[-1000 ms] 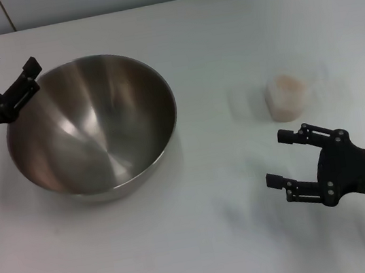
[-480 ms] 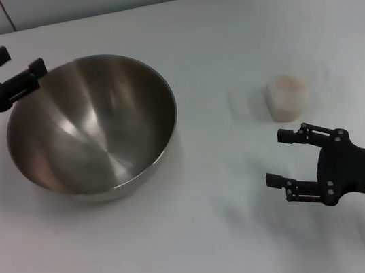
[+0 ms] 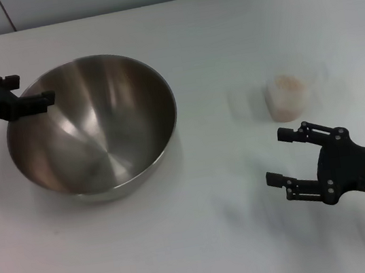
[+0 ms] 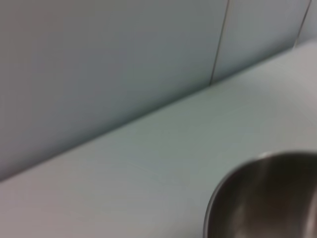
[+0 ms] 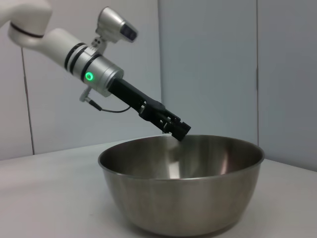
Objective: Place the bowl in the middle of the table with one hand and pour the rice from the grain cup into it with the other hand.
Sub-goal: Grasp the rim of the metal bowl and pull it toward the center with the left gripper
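My left gripper [image 3: 30, 90], fingers apart, is at the rim of the large shiny steel bowl [image 3: 91, 126], left of frame centre on the white bench [image 3: 205, 243]. My right gripper [image 3: 283, 157], also spread, waits below the small clear rice-filled cup [image 3: 287, 96]. Nothing poured yet.

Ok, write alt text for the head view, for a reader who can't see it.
A large steel bowl sits left of centre on a white table, with the left claw open at its far-left rim. To the right, a small clear grain cup of rice stands upright, and the right claw hovers open just in front of it.
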### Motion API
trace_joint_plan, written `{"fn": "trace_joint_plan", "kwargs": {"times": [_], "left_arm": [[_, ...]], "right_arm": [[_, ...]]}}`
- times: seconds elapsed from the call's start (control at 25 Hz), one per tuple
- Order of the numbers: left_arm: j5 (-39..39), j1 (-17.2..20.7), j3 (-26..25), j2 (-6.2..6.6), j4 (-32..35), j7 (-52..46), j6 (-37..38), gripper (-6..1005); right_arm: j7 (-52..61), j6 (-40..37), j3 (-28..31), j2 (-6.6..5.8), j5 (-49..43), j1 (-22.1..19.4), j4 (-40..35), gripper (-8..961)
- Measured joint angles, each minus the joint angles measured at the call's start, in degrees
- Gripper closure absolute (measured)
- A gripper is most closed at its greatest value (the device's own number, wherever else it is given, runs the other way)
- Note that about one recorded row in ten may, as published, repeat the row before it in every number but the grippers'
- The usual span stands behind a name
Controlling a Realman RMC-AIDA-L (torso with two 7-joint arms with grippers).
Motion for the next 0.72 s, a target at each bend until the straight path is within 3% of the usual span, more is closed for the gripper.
{"fn": "trace_joint_plan", "kwargs": {"times": [0.32,0.72], "left_arm": [[16.58,-6.43,0.59,-0.03,0.75,-7.87,2.13,264],[17.82,-7.54,0.65,-0.14,0.82,-8.36,2.85,274]], "right_arm": [[0.00,-0.01,0.08,0.04,0.01,-0.01,0.06,128],[0.00,0.36,0.09,0.09,0.15,-0.01,0.06,128]]}}
